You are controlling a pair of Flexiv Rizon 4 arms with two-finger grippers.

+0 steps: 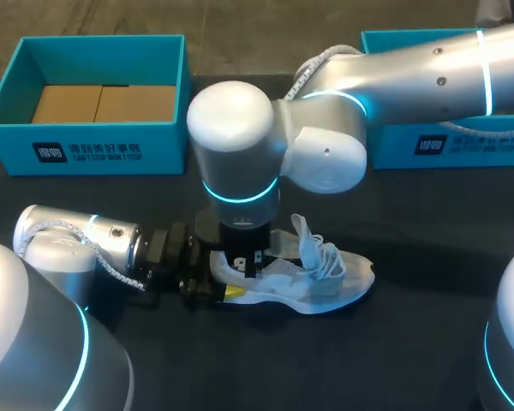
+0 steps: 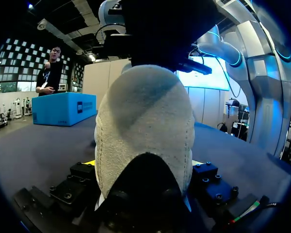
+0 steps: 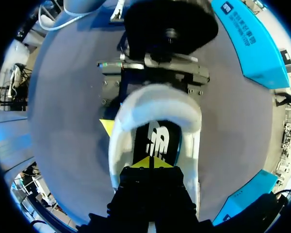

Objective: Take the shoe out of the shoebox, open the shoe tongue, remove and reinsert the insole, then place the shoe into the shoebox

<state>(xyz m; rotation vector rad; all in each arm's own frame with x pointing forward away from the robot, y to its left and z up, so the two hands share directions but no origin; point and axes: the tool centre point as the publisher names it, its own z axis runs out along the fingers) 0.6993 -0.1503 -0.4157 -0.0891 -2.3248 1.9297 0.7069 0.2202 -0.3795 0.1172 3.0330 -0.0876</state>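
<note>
A white shoe (image 1: 317,278) lies on its sole in the middle of the black table, toe to the right, tongue and laces pulled up. My left gripper (image 1: 227,287) comes in low from the left and is shut on the heel. In its own view the heel (image 2: 145,121) fills the space between the fingers of the left gripper (image 2: 143,167). My right gripper (image 1: 244,261) points straight down into the shoe's opening. Seen from the right wrist, the right gripper (image 3: 150,162) has its yellow tips shut together over the black insole (image 3: 157,138); a pinch on it does not show.
An open teal shoebox (image 1: 86,150) with cardboard inside stands at the back left. A second teal box (image 1: 450,145) stands at the back right, partly behind my right arm. Bare black table lies in front of and to the right of the shoe.
</note>
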